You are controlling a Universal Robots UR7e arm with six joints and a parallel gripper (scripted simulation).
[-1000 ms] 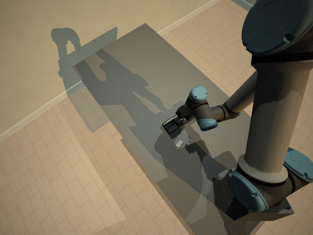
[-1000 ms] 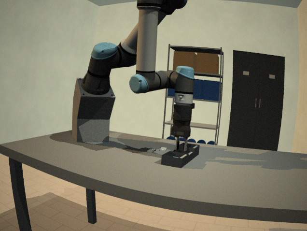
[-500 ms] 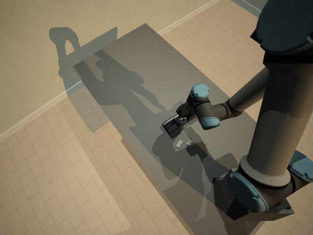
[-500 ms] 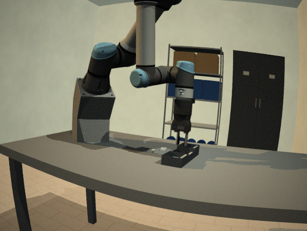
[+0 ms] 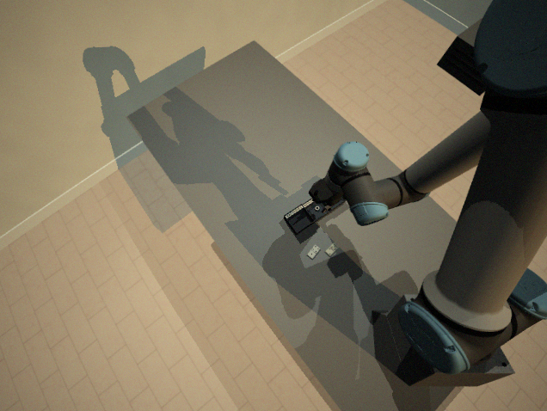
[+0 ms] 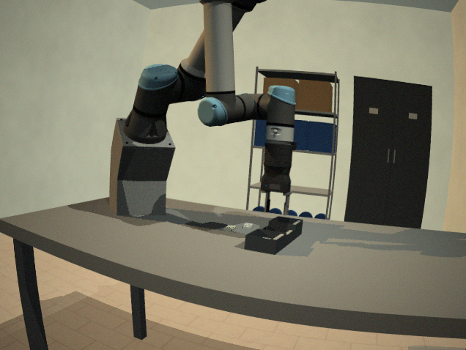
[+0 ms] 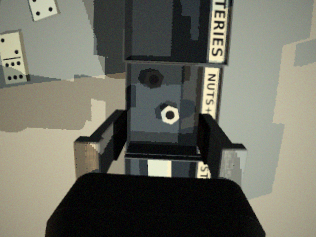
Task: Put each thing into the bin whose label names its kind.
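My gripper is open and empty above the bin labelled NUTS+BOLTS. A pale hex nut lies on that bin's floor, between and below my fingers. A darker round piece lies in the same bin, too dim to name. The bin labelled BATTERIES stands beyond it and looks empty. Two white dominoes lie on the table left of the bins. In the exterior view my gripper hangs above the row of black bins. In the top view the dominoes lie near the bins.
A third bin lies under my wrist, mostly hidden; only a bit of its label shows. The arm's base block stands at the table's far left. A shelf and a dark cabinet stand behind the table.
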